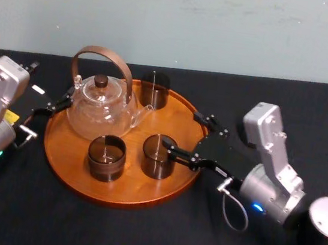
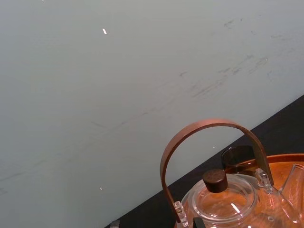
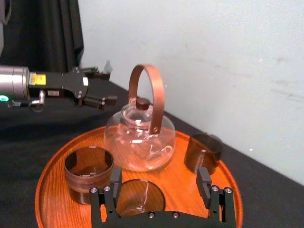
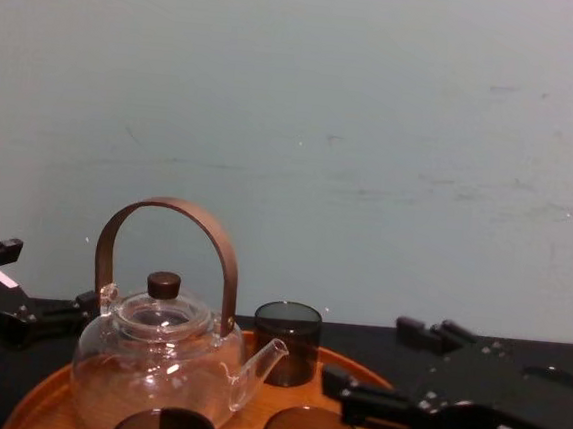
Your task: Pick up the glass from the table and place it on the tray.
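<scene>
the glass (image 1: 158,155) stands on the table right of the tray, behind the right arm (image 1: 182,132). the tray holds a teapot (image 1: 100,111) and three other glasses (image 1: 106,157); left hand (image 1: 62,102) released at its rim

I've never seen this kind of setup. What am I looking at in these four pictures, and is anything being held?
This is a two-armed robot. One picture looks down from its head, one forward from its chest, and one from each wrist. On the black table sits a round wooden tray holding a glass teapot and three dark glasses. The right end effector, fingers open, reaches over the tray at the front right glass without gripping it. The left end effector sits open beside the tray's left rim. Nothing is held.
</scene>
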Controlling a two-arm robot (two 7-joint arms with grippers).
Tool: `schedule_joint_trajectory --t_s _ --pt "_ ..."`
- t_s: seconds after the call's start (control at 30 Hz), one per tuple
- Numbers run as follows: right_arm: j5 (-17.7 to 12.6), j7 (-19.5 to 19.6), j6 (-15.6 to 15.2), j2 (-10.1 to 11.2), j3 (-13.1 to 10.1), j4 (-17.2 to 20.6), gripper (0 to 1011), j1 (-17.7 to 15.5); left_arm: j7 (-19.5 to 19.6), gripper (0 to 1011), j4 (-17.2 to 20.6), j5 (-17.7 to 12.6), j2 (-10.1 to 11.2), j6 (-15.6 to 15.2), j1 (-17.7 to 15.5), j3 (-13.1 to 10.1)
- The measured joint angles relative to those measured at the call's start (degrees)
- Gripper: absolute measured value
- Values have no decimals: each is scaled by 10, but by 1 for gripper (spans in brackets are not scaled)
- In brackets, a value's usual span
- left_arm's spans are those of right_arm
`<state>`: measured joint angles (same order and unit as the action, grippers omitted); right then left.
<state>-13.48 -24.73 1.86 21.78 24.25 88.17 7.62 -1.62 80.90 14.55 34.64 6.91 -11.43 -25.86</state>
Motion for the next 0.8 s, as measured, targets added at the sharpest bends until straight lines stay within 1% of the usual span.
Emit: schedule_joint_trajectory --t_s 0.03,0.17,0.23,0.37,0.63,0.8 --pt "-3 1 3 5 -6 12 1002 -8 0 1001 0 0 0 0 0 0" --pt "-12 5 11 18 -23 36 1002 -28 0 1001 0 0 0 0 0 0" --pt "-16 7 15 23 -29 43 1002 -36 0 1001 0 0 0 0 0 0" --pt "-28 10 23 35 -51 56 1002 -59 0 1001 0 0 0 0 0 0" --pt "-46 13 33 50 -84 59 1002 -89 0 1001 0 0 0 0 0 0" --pt "-55 19 37 54 -104 49 1002 -102 0 1001 0 0 0 0 0 0"
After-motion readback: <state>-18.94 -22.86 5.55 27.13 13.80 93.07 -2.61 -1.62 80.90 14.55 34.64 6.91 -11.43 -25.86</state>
